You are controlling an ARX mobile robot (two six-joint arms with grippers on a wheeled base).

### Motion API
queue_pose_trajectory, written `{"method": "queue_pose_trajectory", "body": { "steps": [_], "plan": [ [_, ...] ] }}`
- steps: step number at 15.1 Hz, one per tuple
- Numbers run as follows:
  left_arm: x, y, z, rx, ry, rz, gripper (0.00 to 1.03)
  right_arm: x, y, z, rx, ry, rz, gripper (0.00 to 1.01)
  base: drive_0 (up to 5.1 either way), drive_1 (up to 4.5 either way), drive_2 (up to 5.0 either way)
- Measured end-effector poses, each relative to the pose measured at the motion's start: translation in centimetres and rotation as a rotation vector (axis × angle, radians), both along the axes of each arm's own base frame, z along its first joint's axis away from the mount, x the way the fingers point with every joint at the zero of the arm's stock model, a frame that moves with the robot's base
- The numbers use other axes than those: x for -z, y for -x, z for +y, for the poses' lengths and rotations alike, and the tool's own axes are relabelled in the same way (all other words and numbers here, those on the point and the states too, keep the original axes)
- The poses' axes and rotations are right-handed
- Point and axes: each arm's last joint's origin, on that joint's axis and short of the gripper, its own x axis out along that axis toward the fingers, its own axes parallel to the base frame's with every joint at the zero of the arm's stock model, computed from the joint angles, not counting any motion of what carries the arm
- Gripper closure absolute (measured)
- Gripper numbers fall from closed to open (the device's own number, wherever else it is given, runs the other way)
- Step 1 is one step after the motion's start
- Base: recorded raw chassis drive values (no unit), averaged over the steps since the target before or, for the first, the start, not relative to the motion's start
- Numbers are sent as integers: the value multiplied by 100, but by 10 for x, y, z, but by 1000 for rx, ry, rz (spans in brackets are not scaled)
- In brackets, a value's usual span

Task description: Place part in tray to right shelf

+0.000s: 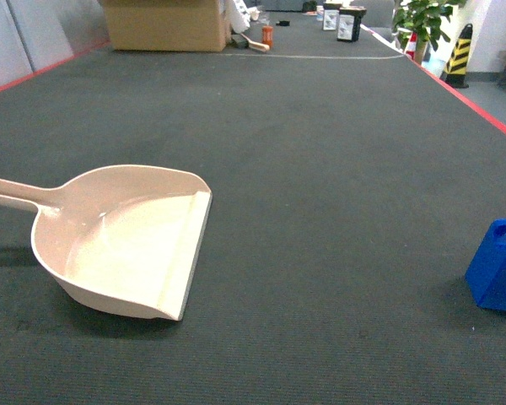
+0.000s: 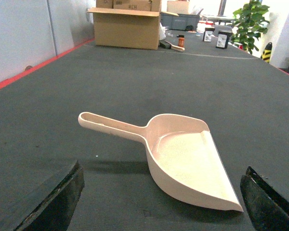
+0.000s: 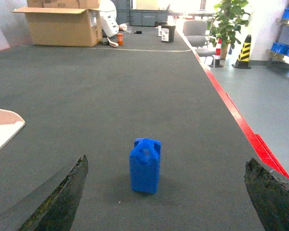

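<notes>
Part stands upright, seemingly well apart from tray

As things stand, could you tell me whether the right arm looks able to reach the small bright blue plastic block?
Probably yes: the bright blue plastic block stands upright on the dark mat, straight ahead between the open right gripper's fingers, with nothing between them.

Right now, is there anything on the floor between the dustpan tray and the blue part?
Nothing: in the head view only bare dark carpet runs from the tray across to the part. The right wrist view shows the same empty stretch.
</notes>
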Motion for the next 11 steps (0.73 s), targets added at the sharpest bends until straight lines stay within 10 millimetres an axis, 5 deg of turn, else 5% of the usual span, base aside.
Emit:
{"method": "queue_pose_trajectory", "body": {
  "steps": [11],
  "plan": [
    [0,0,0,0,0,0,5,0,0,0,0,0,0,3,0,0,0]
  ]
}}
